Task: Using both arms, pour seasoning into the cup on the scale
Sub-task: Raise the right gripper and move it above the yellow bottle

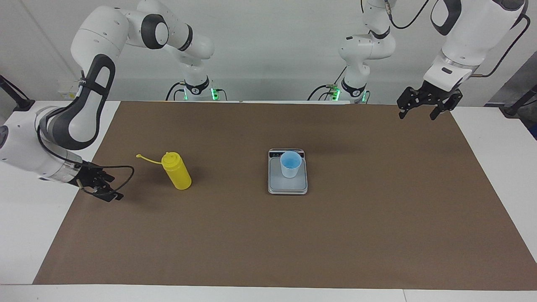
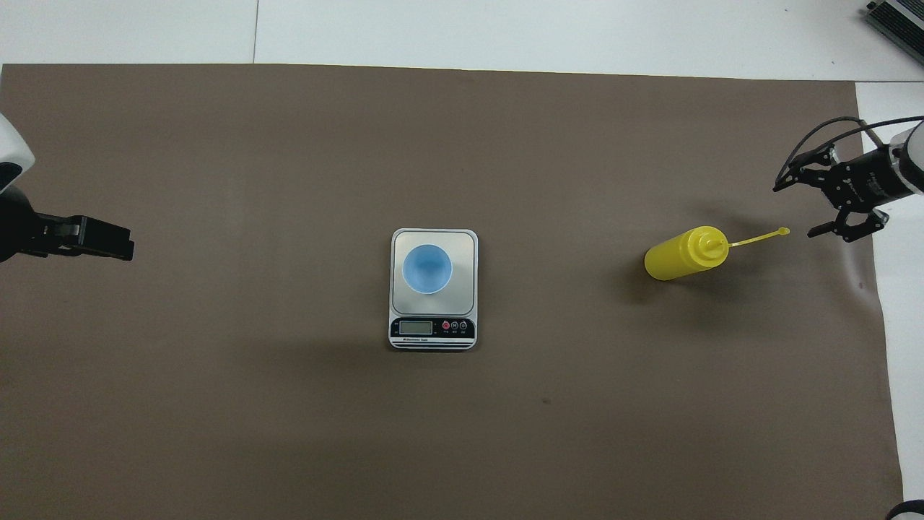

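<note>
Right gripper (image 1: pixel 105 188): open, low over the mat's edge at the right arm's end, at 9 o'clock of the bottle, apart from it.
Bottle (image 1: pixel 177 170): upright on the mat (image 1: pixel 268 235), cap strap (image 1: pixel 147 158) off toward the gripper.
Scale (image 1: pixel 288 185): mid-mat, bearing the cup.
Cup (image 1: pixel 290 164): upright on the scale; nothing seen inside.
Left gripper (image 1: pixel 423 110): open, waiting at 2 o'clock of the scale.

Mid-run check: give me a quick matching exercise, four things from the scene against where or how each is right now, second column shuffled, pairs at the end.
1. cup
2. seasoning bottle
3. right gripper
4. left gripper

A. waiting, open, over the mat's side at the left arm's end
B. standing on the scale
C. open, low beside the bottle, apart from it
D. upright on the brown mat, cap strap sticking out

Pairs: 1-B, 2-D, 3-C, 4-A
</note>
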You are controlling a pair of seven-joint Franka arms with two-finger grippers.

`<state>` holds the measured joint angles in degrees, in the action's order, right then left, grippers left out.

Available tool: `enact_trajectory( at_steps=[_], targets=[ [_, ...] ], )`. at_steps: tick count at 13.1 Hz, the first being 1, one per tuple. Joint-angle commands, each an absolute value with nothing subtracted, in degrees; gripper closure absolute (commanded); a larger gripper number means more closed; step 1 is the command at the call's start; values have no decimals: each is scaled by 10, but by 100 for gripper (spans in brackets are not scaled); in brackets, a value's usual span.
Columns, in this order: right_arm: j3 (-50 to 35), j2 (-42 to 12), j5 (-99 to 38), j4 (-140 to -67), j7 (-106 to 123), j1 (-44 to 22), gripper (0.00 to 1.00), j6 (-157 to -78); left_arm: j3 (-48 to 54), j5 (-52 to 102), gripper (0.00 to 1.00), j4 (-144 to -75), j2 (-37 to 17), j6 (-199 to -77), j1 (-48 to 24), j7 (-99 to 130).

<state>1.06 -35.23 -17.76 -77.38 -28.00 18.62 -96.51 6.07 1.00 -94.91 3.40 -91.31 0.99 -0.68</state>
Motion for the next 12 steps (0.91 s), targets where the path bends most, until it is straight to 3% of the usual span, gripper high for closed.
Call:
enact_trajectory(
  at_steps=[1, 12],
  targets=[
    [6, -309, -225, -865, -291, 200, 0, -963, 65, 8, 0, -960, 46, -915, 17, -12],
    [5, -282, -347, -918, -410, 198, 0, -875, 65, 8, 0, -960, 46, -915, 17, -12]
  ],
)
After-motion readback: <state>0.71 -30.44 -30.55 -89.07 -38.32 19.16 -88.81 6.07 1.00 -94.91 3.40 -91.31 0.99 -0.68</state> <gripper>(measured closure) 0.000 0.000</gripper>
